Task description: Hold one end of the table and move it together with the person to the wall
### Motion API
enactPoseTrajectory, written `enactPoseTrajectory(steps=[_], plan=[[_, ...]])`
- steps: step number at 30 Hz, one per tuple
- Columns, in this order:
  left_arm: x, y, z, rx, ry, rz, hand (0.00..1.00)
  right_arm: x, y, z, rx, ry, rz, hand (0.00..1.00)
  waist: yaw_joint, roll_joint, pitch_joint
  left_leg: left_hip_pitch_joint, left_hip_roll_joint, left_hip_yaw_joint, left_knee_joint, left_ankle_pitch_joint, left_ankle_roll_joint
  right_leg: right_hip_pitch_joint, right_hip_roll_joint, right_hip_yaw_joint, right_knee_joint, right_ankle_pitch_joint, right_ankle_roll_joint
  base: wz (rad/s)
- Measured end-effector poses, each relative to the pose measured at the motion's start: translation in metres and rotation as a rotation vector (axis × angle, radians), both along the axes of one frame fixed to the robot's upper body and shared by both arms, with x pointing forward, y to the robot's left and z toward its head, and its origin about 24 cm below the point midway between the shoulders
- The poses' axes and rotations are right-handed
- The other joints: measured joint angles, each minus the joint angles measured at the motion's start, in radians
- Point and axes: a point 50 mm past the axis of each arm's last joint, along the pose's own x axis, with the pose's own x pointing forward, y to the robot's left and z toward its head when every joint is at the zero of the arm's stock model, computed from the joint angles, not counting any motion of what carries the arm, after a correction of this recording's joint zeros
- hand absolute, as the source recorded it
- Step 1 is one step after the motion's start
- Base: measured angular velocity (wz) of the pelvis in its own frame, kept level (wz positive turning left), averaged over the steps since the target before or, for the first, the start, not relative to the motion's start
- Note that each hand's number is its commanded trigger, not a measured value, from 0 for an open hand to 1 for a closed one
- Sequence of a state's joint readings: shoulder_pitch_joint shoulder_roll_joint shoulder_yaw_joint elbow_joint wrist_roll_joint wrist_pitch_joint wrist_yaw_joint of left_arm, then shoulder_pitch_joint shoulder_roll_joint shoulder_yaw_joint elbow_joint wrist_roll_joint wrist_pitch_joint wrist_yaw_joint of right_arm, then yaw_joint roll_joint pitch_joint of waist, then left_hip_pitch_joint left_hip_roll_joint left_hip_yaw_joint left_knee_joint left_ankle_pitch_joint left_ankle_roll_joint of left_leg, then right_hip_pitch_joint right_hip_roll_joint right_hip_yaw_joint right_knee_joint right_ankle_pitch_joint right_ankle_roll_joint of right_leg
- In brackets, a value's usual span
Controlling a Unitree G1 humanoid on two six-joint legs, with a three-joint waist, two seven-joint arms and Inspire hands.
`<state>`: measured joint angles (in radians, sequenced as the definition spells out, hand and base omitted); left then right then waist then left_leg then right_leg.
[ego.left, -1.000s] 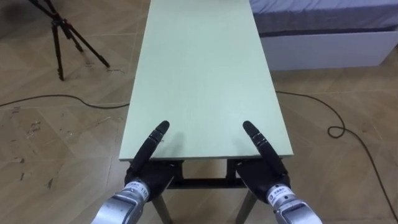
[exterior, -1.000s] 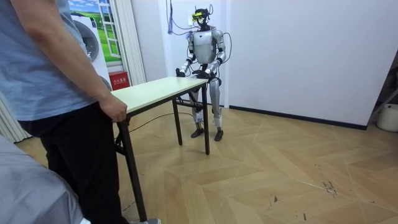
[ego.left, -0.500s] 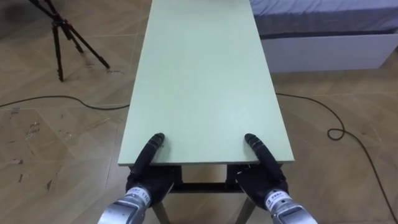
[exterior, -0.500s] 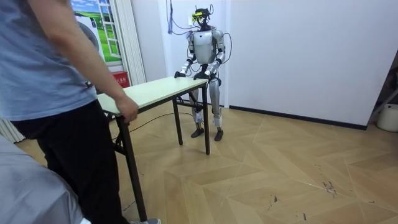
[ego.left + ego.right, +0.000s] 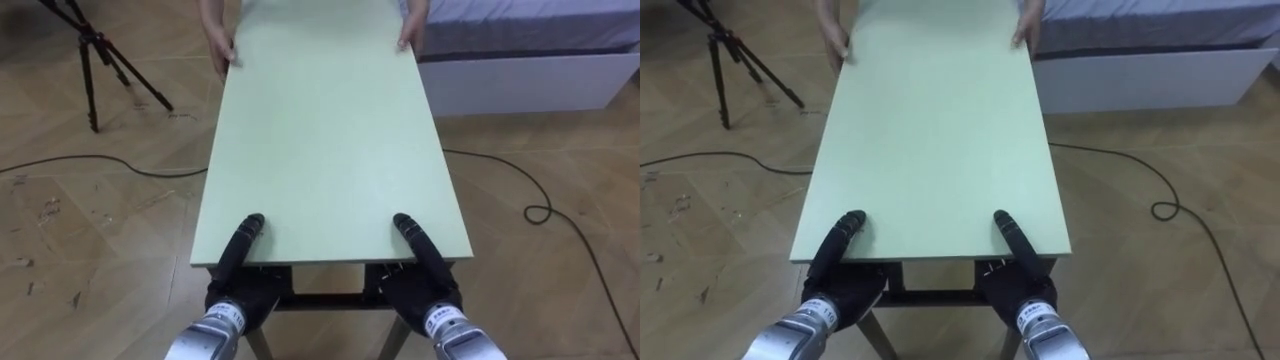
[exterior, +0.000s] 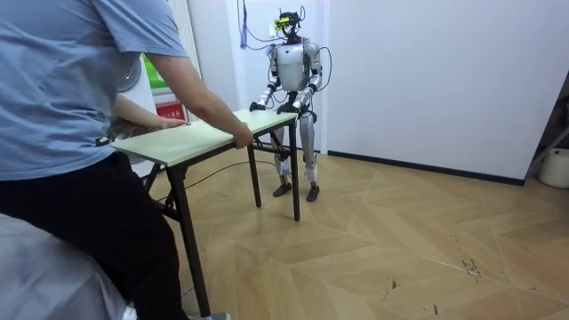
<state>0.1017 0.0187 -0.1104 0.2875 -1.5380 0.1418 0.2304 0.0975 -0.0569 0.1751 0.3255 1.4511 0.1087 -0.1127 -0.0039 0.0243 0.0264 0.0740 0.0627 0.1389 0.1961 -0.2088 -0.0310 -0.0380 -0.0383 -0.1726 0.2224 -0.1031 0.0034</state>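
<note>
I count one table (image 5: 325, 130), and it runs lengthwise away from me, its pale green worktop (image 5: 320, 90) bare. Both of my hands are at the table's near short edge. My left hand (image 5: 238, 282) is by the near left corner, with one dark digit lying straight on top of the worktop and the palm tucked below the edge. My right hand (image 5: 425, 285) mirrors it by the near right corner, again with one digit on top and the palm under the edge. On both hands the rest of the fingers sit beneath the table, so I cannot tell whether they are closed on it or loose.

Farther along the table there are two more hands, and these belong to one person (image 6: 62, 116). The person's one hand (image 5: 218, 45) grips the left long edge and the person's other hand (image 5: 412, 30) grips the right long edge, both well in from the far corners. In the room view the person leans over the far end, arms stretched along the table, and the robot stands upright at the opposite end close to a white wall.

One tripod (image 5: 95, 50) stands on the wooden floor (image 5: 80, 230), left of the table's far half. One bed (image 5: 520, 50) lies to the right of the table's far end.
</note>
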Motion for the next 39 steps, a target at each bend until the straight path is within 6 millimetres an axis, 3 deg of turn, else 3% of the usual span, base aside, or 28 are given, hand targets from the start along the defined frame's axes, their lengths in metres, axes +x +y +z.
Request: enactPoseTrajectory(steps=[11,19,28,32,39], plan=[[0.000,-0.001,0.000,0.040,-0.013,-0.009,1.00,0.002,0.001,0.004,-0.012,0.002,0.002,1.00,-0.004,0.008,-0.0048,0.004,0.000,0.000,-0.006,0.000,0.000,-0.001,0.001,0.004,0.000,0.000,0.000,0.00],[0.005,-0.001,0.014,0.071,-0.115,-0.014,1.00,0.002,0.004,0.019,0.008,-0.072,-0.011,1.00,0.015,0.014,-0.0058,0.007,0.000,0.010,-0.024,0.002,0.003,-0.013,0.004,0.009,0.000,0.000,0.000,-0.04],[-0.004,-0.003,0.024,0.109,-0.192,-0.007,1.00,-0.005,0.007,0.032,0.020,-0.145,-0.012,1.00,0.033,0.012,-0.0069,0.016,0.000,0.021,-0.029,0.002,0.003,-0.016,0.007,0.018,-0.001,0.001,0.000,-0.08],[-0.019,-0.006,0.026,0.098,-0.193,-0.011,1.00,-0.020,0.004,0.034,0.020,-0.154,-0.017,1.00,0.037,0.010,-0.0077,0.017,0.002,0.021,-0.032,0.002,0.003,-0.015,0.008,0.014,-0.002,0.001,0.000,0.04],[-0.024,-0.012,0.026,0.093,-0.207,0.000,1.00,-0.024,0.001,0.035,-0.002,-0.182,-0.021,1.00,0.039,-0.004,-0.0105,0.006,0.003,0.021,-0.032,0.001,0.002,-0.017,0.006,0.005,-0.004,0.000,0.000,0.04]])
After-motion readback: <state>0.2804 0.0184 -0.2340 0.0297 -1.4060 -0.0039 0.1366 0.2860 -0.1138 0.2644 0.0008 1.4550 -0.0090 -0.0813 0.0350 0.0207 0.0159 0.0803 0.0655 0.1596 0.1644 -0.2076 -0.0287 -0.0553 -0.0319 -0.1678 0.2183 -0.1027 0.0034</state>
